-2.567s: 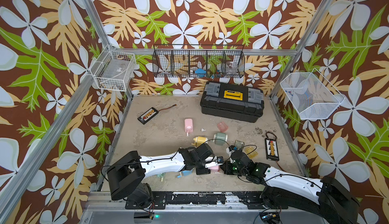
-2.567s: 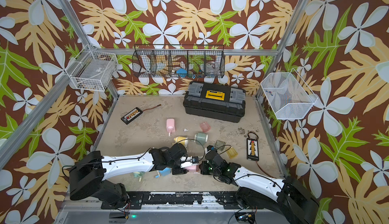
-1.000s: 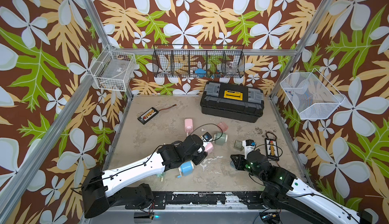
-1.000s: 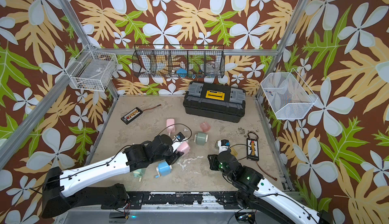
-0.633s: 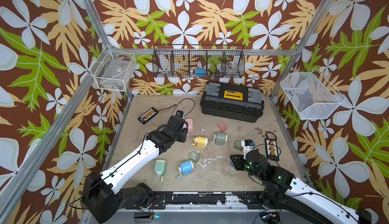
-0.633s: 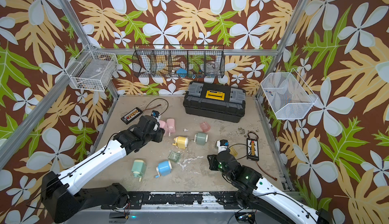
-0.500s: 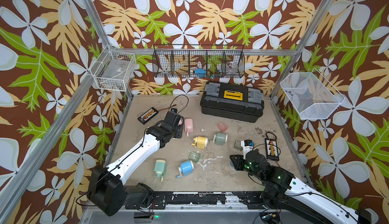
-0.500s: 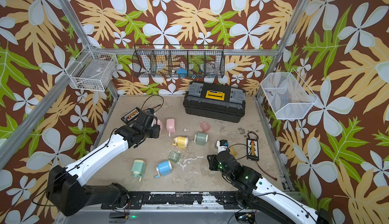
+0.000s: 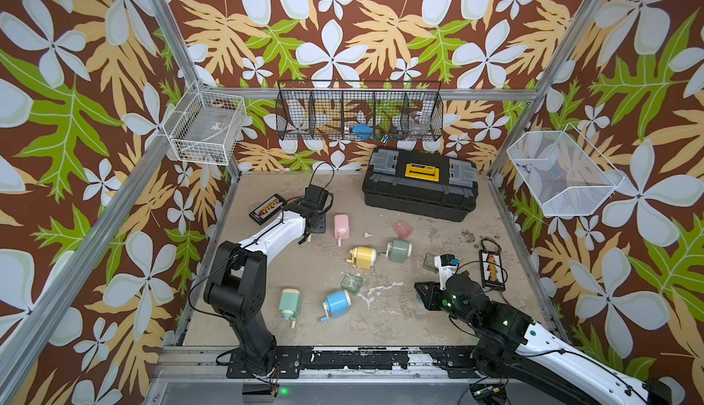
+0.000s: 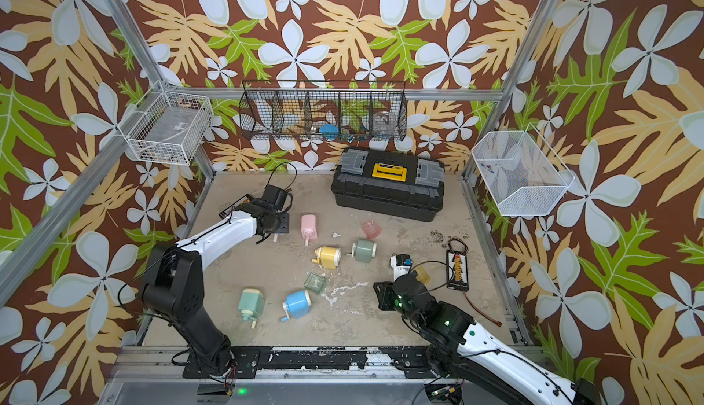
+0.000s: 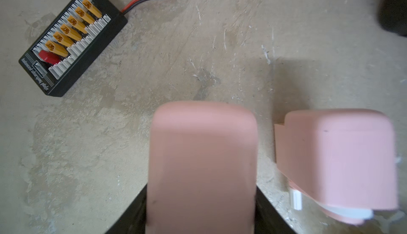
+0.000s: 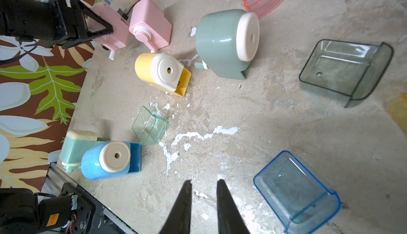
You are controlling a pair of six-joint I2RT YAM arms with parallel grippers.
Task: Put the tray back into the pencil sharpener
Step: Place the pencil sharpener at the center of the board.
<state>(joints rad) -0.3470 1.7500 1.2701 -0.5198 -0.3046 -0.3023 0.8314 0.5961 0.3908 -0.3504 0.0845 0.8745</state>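
We find the pink tray (image 9: 402, 229) lying loose on the table (image 9: 289, 193), just in front of the black toolbox (image 9: 419, 190) and apart from its front wall; it sits in no sharpener. Off the toolbox's left end, a little nearer the arm bases, the left gripper (image 11: 201, 189) is clenched on a pink sharpener (image 11: 202, 147), with a black jaw against each side of the body. A second pink sharpener (image 9: 341, 226) lies just beside it on the toolbox side.

Farther left of the toolbox lies a black charging board (image 11: 72, 39) with a row of yellow plugs and one red one. Its white print reads, as best we can tell, "balanced charging plate".

In front of the toolbox, past the pink tray, we see a grey-green sharpener (image 9: 399, 250), a yellow sharpener (image 9: 364, 257), a clear green tray (image 9: 351, 283) and a blue sharpener (image 9: 338, 301).

Well in front of the toolbox's right half, the right gripper (image 12: 203, 184) hangs over bare table, its jaws a narrow gap apart with nothing between them. A blue tray (image 12: 295, 191) lies near it. The lettering on the toolbox's yellow plate (image 9: 421, 171) is too small for us to read.
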